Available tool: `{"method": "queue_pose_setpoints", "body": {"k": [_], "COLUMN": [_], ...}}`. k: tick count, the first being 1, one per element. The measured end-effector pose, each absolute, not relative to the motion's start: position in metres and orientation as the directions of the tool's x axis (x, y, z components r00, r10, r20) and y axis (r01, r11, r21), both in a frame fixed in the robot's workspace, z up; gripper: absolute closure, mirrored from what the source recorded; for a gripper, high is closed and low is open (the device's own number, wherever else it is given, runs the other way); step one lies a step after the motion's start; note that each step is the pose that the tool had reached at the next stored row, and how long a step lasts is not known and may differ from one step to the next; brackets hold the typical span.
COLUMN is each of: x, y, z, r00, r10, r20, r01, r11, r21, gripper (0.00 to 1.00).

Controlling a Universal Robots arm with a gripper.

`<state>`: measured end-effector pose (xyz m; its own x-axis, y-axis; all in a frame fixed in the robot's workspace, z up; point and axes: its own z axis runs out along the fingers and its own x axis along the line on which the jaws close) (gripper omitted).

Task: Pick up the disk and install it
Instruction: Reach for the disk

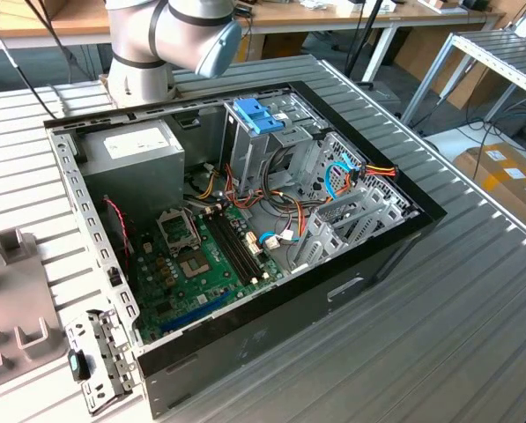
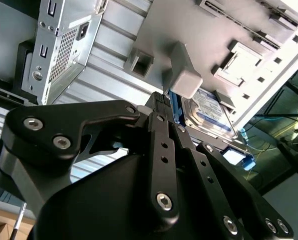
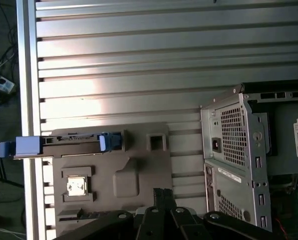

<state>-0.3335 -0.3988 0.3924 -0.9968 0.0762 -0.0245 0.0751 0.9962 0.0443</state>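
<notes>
Hovering above the grey holder (image 3: 139, 160), the gripper (image 2: 163, 100) has its fingers pressed together on nothing, near the disk (image 2: 211, 112) but apart from it. Standing on its long edge at the holder's rim, the disk runs lengthwise along the table's (image 3: 139, 60) slats, label face toward the gripper. The holder lies at the exterior view's left of the computer case (image 1: 271, 335).

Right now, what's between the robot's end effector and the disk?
In the first wrist view, the raised block of the grey holder tray separates the end effector from the disk.
</notes>
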Motion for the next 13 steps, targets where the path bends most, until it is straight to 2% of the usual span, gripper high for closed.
{"method": "queue_pose_setpoints", "body": {"k": [13], "x": [-0.363], "y": [-0.398], "z": [0.392], "r00": [-0.997], "r10": [0.076], "r20": [-0.024], "r01": [0.075], "r11": [0.996], "r21": [0.044], "gripper": [0.89]}}
